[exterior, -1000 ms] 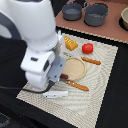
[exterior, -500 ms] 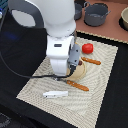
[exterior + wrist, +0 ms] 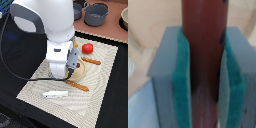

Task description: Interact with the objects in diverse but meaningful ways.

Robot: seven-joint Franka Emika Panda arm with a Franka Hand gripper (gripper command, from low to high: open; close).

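Observation:
In the wrist view my gripper (image 3: 203,85) is shut on the reddish-brown sausage stick (image 3: 203,30), which lies level between the green pads (image 3: 180,75). In the exterior view the arm hangs over the tan plate (image 3: 80,73) and hides part of the plate. The red tomato (image 3: 87,48) lies beyond the plate. One orange-handled utensil (image 3: 92,61) lies by the plate toward the exterior view's right. Another orange-handled utensil (image 3: 78,86) lies in front of the plate. The white fish-like piece (image 3: 55,93) lies near the mat's front. The bread block is mostly hidden.
Everything sits on a beige woven placemat (image 3: 102,95) on a black table. Two dark pots (image 3: 96,14) stand at the back, and a bowl (image 3: 124,19) is at the exterior view's far right. A black cable (image 3: 10,55) runs along the exterior view's left.
The arm has moved from the mat's front left, near the white piece, toward the exterior view's right and now hangs over the plate.

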